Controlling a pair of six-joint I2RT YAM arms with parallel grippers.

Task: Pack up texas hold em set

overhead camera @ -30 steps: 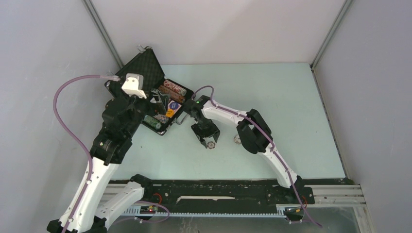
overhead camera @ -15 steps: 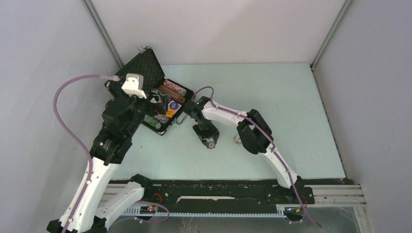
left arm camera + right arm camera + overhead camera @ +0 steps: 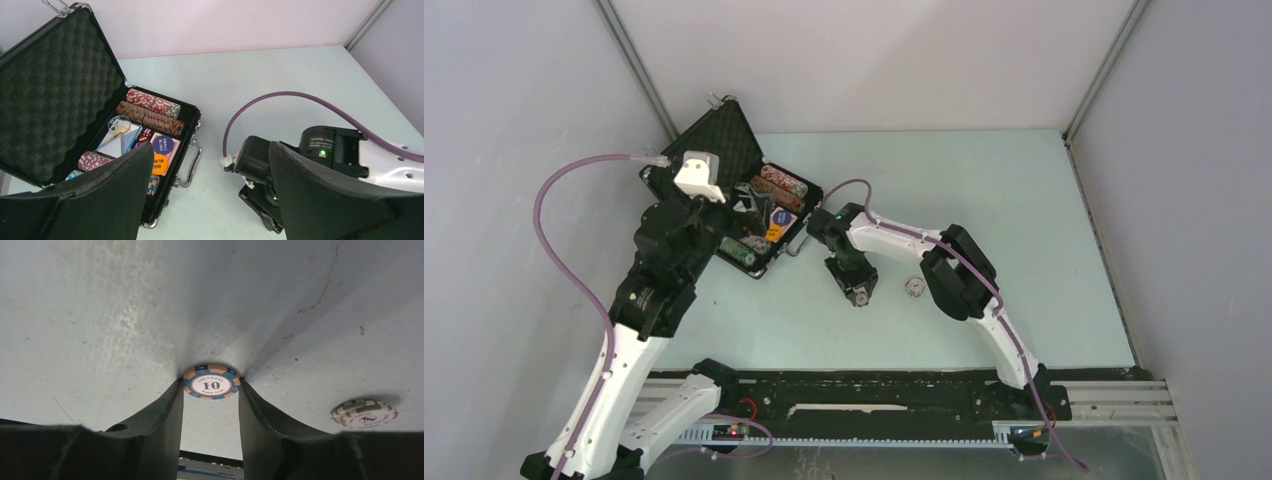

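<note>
Since the right jaws pinch the blue chip (image 3: 210, 382) by its rim, flat on the worktop (image 3: 100, 315) near the open case (image 3: 55, 90), a firm level squeeze should stop it flipping on the lift; the left jaws hang wide open, empty, hiding part of the case's near side, and the grey chips (image 3: 364, 413) nearby are hard to count

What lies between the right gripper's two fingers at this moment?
A blue-and-orange poker chip marked 10, flat on the table, with the fingers of the right gripper seemingly touching its sides. The right wrist view shows it.
</note>
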